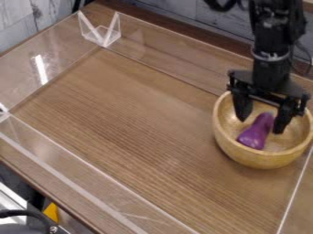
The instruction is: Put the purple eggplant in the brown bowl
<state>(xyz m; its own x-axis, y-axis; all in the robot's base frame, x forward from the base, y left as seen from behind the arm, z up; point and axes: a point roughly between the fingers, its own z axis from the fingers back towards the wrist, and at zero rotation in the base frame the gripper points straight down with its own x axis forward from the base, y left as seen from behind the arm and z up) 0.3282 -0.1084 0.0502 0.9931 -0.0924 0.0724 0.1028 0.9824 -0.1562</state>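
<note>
Pointing down over the brown bowl, the tool has its fingers spread wide above the purple eggplant lying inside.

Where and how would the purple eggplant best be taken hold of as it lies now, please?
I would grip the purple eggplant around its middle, coming from above, since the wall of the brown bowl surrounds it. It lies lengthwise toward the near rim, so the jaws should probably close across its narrow width, from its two long sides.
</note>
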